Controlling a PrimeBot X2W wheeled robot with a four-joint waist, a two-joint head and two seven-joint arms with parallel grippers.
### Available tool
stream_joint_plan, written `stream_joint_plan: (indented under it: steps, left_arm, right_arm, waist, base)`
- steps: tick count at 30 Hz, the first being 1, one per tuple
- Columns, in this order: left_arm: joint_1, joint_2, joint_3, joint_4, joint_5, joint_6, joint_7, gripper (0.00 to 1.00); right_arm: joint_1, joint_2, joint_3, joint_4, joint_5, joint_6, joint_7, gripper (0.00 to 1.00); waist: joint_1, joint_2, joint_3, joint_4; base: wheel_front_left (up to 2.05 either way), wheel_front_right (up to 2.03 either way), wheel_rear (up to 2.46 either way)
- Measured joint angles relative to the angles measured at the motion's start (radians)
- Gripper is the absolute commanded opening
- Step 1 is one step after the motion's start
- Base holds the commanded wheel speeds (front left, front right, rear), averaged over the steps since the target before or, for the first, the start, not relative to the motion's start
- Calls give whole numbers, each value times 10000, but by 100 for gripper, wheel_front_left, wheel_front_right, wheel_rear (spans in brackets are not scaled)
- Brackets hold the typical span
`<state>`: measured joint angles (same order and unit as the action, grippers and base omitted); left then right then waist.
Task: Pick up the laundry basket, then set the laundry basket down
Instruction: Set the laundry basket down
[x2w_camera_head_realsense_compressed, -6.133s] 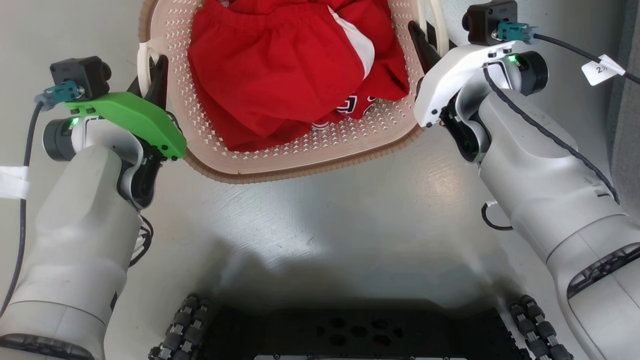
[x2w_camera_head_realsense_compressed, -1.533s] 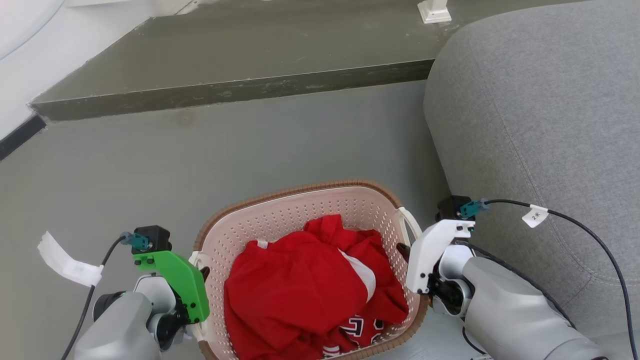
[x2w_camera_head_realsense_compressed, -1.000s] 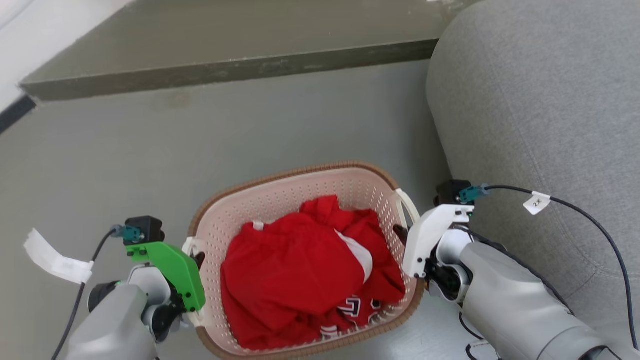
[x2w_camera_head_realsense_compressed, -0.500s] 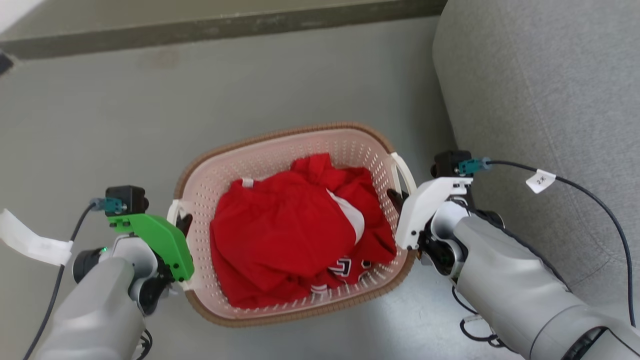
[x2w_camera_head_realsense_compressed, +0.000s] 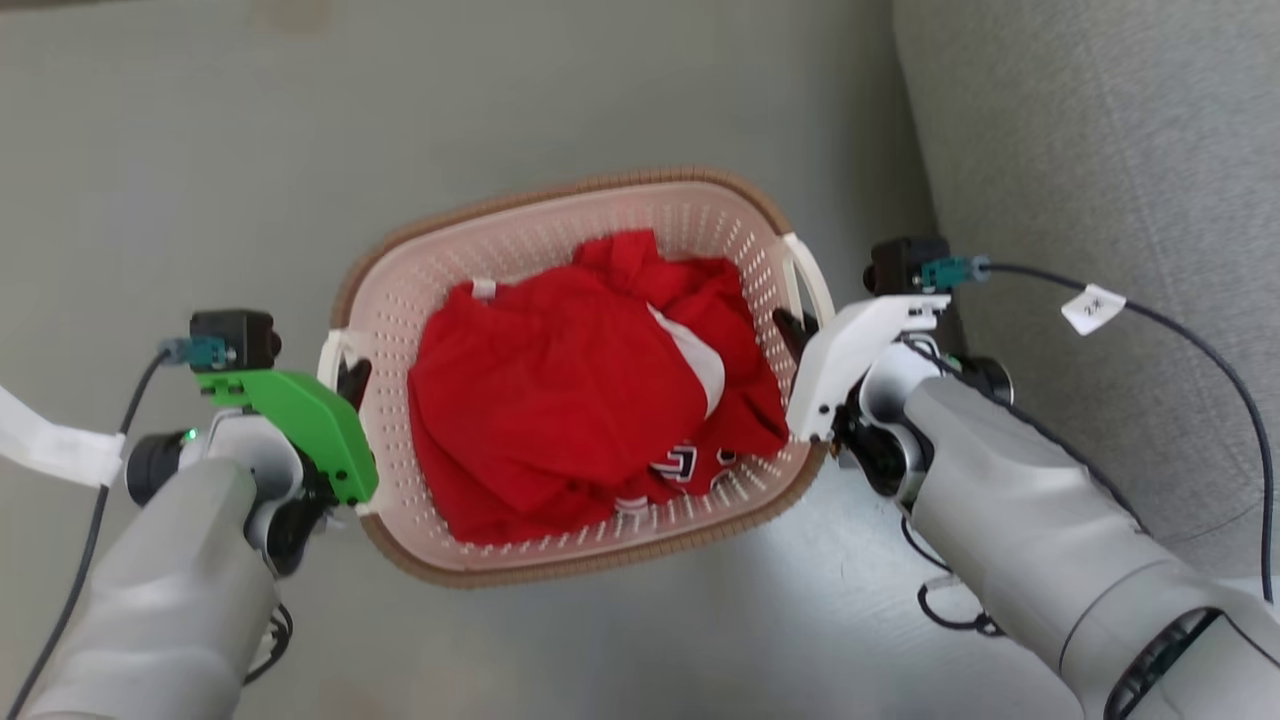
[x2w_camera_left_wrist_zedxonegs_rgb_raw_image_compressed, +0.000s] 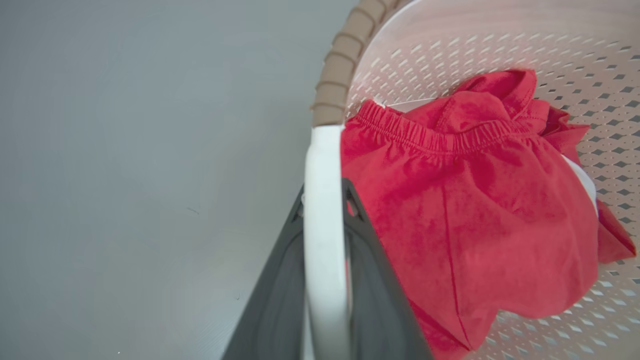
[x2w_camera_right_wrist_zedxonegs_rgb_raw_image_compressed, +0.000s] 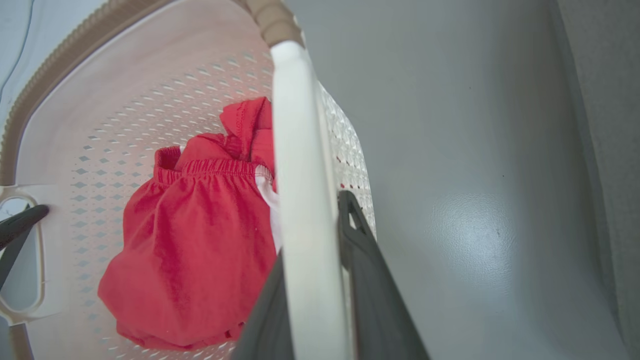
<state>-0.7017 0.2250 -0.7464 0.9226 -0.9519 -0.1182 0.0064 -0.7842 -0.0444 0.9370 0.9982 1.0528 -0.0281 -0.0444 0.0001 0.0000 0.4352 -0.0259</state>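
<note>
The laundry basket (x2w_camera_head_realsense_compressed: 620, 212), cream-white with a brown rim, hangs between my two arms over the grey floor. Whether its base touches the floor I cannot tell. Red clothes (x2w_camera_head_realsense_compressed: 560, 380) fill it. My left gripper (x2w_camera_head_realsense_compressed: 352, 378) is shut on the basket's left loop handle (x2w_camera_left_wrist_zedxonegs_rgb_raw_image_compressed: 324, 225), which runs between its dark fingers (x2w_camera_left_wrist_zedxonegs_rgb_raw_image_compressed: 280, 295). At the opposite side, my right gripper (x2w_camera_head_realsense_compressed: 793, 332) is shut on the right loop handle (x2w_camera_right_wrist_zedxonegs_rgb_raw_image_compressed: 302, 200). In the right wrist view a fingertip of my left gripper (x2w_camera_right_wrist_zedxonegs_rgb_raw_image_compressed: 20, 225) pokes through the far handle hole.
A grey upholstered sofa (x2w_camera_head_realsense_compressed: 1100, 150) stands close on the right, just beyond my right arm. Bare grey floor (x2w_camera_head_realsense_compressed: 180, 150) lies to the left of the basket and beyond it. A white tag (x2w_camera_head_realsense_compressed: 50, 445) hangs from the left arm's cable.
The head camera has tilted down, so the dark step has left the top of the picture. Both grippers keep their hold on the basket's handles.
</note>
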Motion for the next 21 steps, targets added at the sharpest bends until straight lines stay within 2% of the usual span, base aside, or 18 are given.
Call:
stream_joint_plan:
  steps: [21]
  left_arm:
    - [-1463,190,13,84,405,0,-364,0]
  right_arm:
    - [-1470,-17,176,-12,-144,-107,-378,0]
  waist:
    - [0,0,2089,191]
  base:
    - [0,0,0]
